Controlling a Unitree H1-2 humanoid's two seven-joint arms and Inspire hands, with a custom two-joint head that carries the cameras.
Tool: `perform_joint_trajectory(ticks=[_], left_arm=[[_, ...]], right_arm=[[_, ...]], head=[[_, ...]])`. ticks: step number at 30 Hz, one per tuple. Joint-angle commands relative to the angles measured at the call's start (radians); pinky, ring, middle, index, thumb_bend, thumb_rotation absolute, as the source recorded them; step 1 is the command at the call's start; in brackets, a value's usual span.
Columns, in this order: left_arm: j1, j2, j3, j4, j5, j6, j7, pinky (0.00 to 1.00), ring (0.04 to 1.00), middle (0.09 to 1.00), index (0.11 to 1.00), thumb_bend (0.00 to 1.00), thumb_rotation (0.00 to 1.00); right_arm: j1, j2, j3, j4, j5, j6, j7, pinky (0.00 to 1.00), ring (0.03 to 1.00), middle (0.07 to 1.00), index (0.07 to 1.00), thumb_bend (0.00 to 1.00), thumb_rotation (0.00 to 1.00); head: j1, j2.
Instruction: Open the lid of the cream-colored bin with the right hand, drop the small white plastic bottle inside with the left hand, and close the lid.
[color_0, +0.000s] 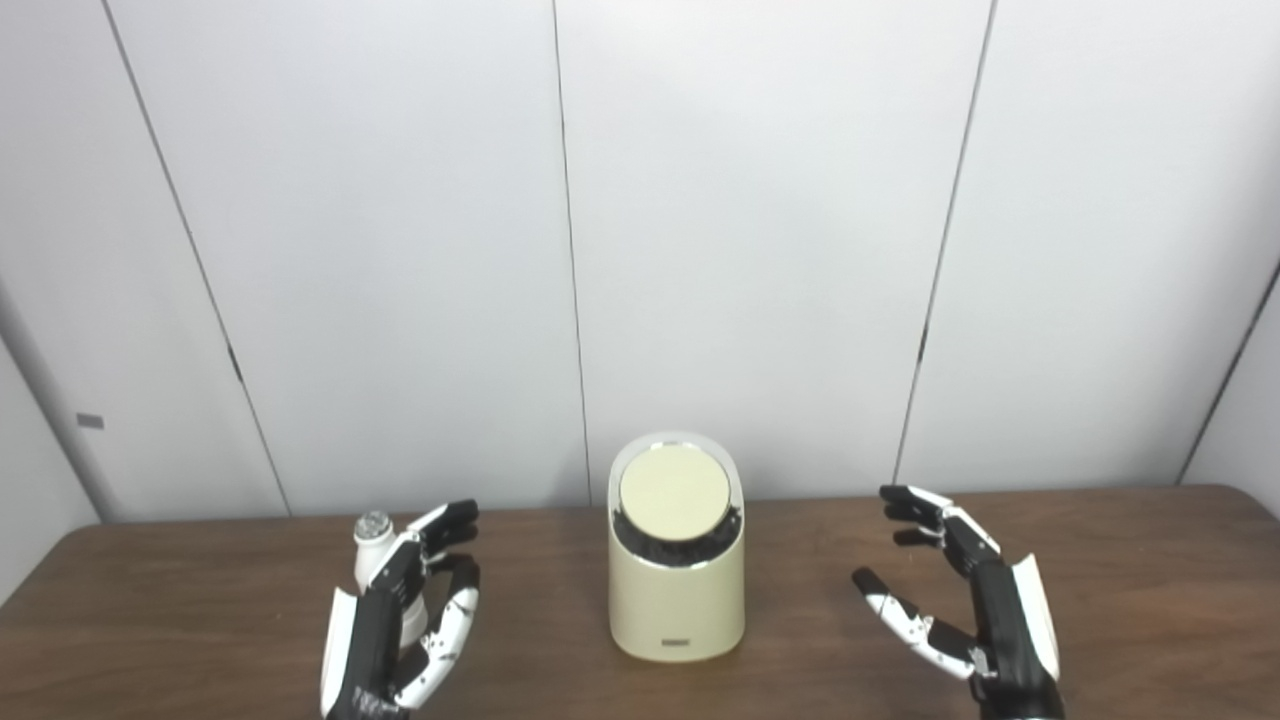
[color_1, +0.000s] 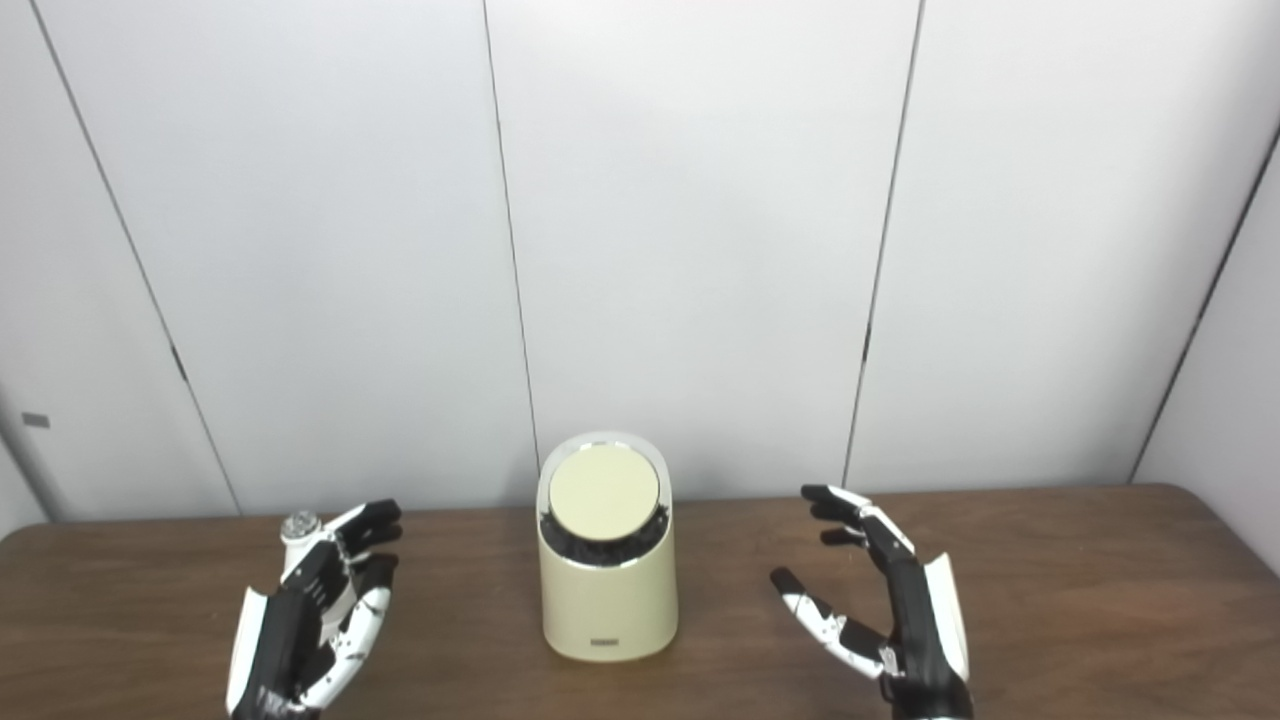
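The cream-colored bin (color_0: 676, 600) stands upright at the middle of the table, its round lid (color_0: 674, 494) shut and tilted toward me. The small white plastic bottle (color_0: 373, 545) with a silvery cap stands upright at the left, its lower body hidden behind my left hand (color_0: 400, 620). That hand is open, fingers spread and pointing away from me, holding nothing. My right hand (color_0: 960, 590) is open too, palm turned toward the bin, about a hand's width to the right of it and not touching it.
The brown wooden table (color_0: 1150, 600) runs across the whole view, its far edge against a white panelled wall (color_0: 750, 250). Bare tabletop lies between each hand and the bin, and out to the right corner.
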Motion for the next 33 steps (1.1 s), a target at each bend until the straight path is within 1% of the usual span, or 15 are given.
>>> perform_joint_trajectory(ticks=[1,4,10,14,17,18,19,20,21,22,24,26,27,30,33], left_arm=[[-0.034,0.003,0.002,-0.011,0.002,-0.021,0.014,0.67,0.758,0.791,0.785,0.25,0.43],[-0.032,0.003,0.002,-0.015,-0.011,-0.021,0.011,0.68,0.766,0.794,0.786,0.26,0.43],[-0.029,0.009,0.003,-0.023,-0.010,-0.021,0.012,0.67,0.760,0.790,0.785,0.26,0.43],[-0.031,0.009,0.005,-0.022,-0.010,-0.021,0.010,0.68,0.764,0.793,0.786,0.26,0.43],[-0.034,0.013,0.006,-0.017,0.002,-0.021,0.016,0.68,0.764,0.793,0.786,0.26,0.44],[-0.035,0.014,0.006,-0.017,0.003,-0.022,0.017,0.68,0.763,0.791,0.785,0.26,0.45],[-0.036,0.015,0.006,-0.016,0.003,-0.022,0.017,0.68,0.762,0.790,0.784,0.26,0.45],[-0.036,0.016,0.006,-0.016,0.005,-0.022,0.017,0.68,0.761,0.790,0.784,0.25,0.44],[-0.036,0.017,0.005,-0.015,0.008,-0.022,0.019,0.68,0.761,0.790,0.784,0.25,0.44],[-0.037,0.017,0.005,-0.016,0.010,-0.021,0.020,0.68,0.761,0.789,0.783,0.25,0.44],[-0.037,0.017,0.005,-0.018,0.011,-0.021,0.021,0.68,0.761,0.789,0.782,0.25,0.43],[-0.037,0.017,0.006,-0.020,0.012,-0.021,0.023,0.68,0.761,0.789,0.784,0.25,0.43],[-0.036,0.016,0.006,-0.022,0.011,-0.021,0.022,0.68,0.762,0.790,0.785,0.25,0.43],[-0.035,0.014,0.006,-0.027,0.009,-0.021,0.018,0.68,0.762,0.790,0.787,0.24,0.42],[-0.034,0.013,0.006,-0.034,0.007,-0.021,0.014,0.68,0.765,0.791,0.787,0.25,0.43]], right_arm=[[-0.031,-0.017,0.008,-0.024,0.011,-0.037,-0.015,0.61,0.715,0.737,0.707,0.26,0.16],[-0.029,-0.024,0.019,-0.025,0.022,-0.037,-0.022,0.61,0.716,0.741,0.706,0.27,0.12],[-0.026,-0.030,0.031,-0.030,0.006,-0.036,-0.042,0.62,0.718,0.742,0.713,0.27,0.12],[-0.030,-0.037,0.041,-0.029,0.024,-0.037,-0.044,0.62,0.723,0.752,0.719,0.27,0.13],[-0.042,-0.047,0.048,-0.027,0.013,-0.037,-0.058,0.61,0.719,0.748,0.715,0.28,0.10],[-0.046,-0.042,0.038,-0.032,0.008,-0.027,-0.039,0.62,0.720,0.747,0.722,0.28,0.14],[-0.050,-0.043,0.034,-0.052,0.005,0.015,-0.006,0.65,0.742,0.761,0.736,0.32,0.29],[-0.052,-0.045,0.034,-0.075,0.003,0.062,0.029,0.73,0.802,0.810,0.785,0.45,0.56],[-0.056,-0.051,0.037,-0.107,-0.003,0.122,0.069,0.76,0.832,0.835,0.811,0.53,0.67],[-0.061,-0.056,0.040,-0.139,-0.012,0.179,0.103,0.80,0.867,0.868,0.850,0.64,0.77],[-0.074,-0.058,0.042,-0.201,-0.033,0.279,0.161,0.85,0.909,0.912,0.903,0.79,0.89],[-0.100,-0.055,0.043,-0.247,-0.041,0.354,0.206,0.87,0.933,0.946,0.935,0.90,0.92],[-0.114,-0.052,0.044,-0.268,-0.042,0.387,0.226,0.88,0.939,0.954,0.943,0.92,0.93],[-0.154,-0.042,0.050,-0.325,-0.050,0.470,0.274,0.89,0.973,0.997,0.964,0.97,0.91],[-0.193,-0.032,0.056,-0.366,-0.066,0.544,0.312,0.91,0.990,1.000,0.975,0.97,0.91]], head=[[-0.001,0.001],[-0.003,0.006],[-0.009,0.017],[-0.007,0.020],[-0.009,0.023],[-0.011,0.024],[-0.015,0.024],[-0.015,0.024],[-0.015,0.024],[-0.016,0.030],[-0.016,0.037],[-0.018,0.040],[-0.019,0.043],[-0.019,0.047],[-0.019,0.059]])
